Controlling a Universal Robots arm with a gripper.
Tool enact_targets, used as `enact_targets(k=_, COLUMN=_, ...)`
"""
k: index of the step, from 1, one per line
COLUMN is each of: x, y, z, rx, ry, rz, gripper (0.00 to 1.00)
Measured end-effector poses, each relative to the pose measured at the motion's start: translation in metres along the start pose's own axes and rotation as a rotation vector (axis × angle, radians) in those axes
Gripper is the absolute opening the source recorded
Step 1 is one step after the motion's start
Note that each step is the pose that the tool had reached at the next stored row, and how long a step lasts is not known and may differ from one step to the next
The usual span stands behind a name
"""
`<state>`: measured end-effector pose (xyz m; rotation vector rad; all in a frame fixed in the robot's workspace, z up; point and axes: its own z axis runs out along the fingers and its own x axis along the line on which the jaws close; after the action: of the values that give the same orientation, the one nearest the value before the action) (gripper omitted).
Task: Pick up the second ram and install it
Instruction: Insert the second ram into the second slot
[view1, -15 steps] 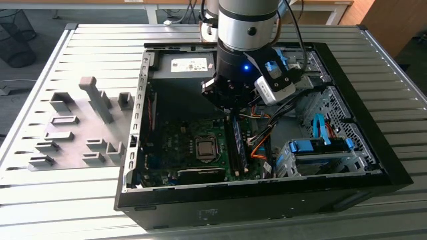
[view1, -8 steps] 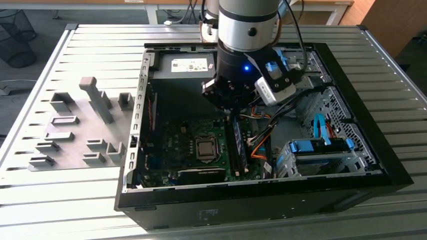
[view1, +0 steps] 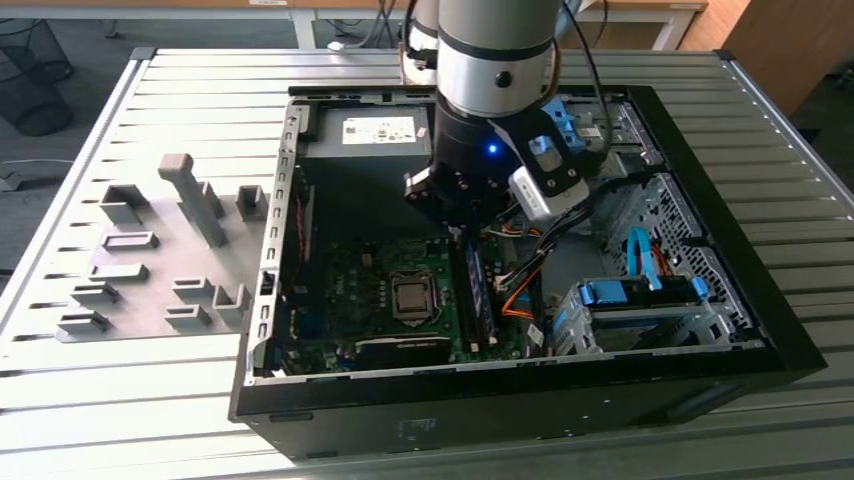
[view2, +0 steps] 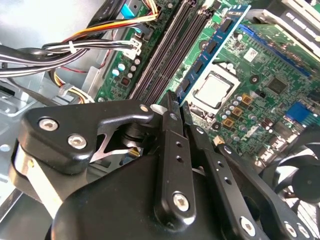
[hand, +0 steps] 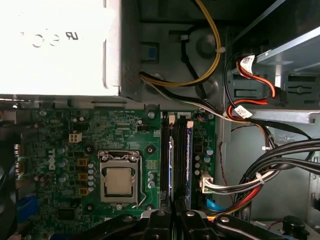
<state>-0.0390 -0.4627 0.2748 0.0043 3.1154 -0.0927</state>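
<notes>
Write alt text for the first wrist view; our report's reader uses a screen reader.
A green motherboard seen from above, with one blue memory stick at black slots beside the metal-capped processor. The tool sits over the slots, and bundled cables run alongside.

A white label (view1: 378, 131) lies on the power supply (view1: 320, 150), upper middle of the exterior view; its print cannot be made out. In the first wrist view the label carries a few dark marks, none legible. A short white word (hand: 50, 152) runs sideways on the motherboard (hand: 125, 130) near the processor (hand: 119, 181). Small white cable tags (hand: 241, 111) bear unreadable print.
</notes>
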Motion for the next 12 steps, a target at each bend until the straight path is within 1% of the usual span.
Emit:
enact_targets(k=6, x=-0.0007, y=0.0006, z=0.0108, rx=0.0001, ry=0.0, rz=0.0, gripper=0.14)
enact_targets(k=12, x=-0.0012, y=-0.0014, z=0.022, rx=-0.0001, ry=0.0001, rz=0.001, gripper=0.14)
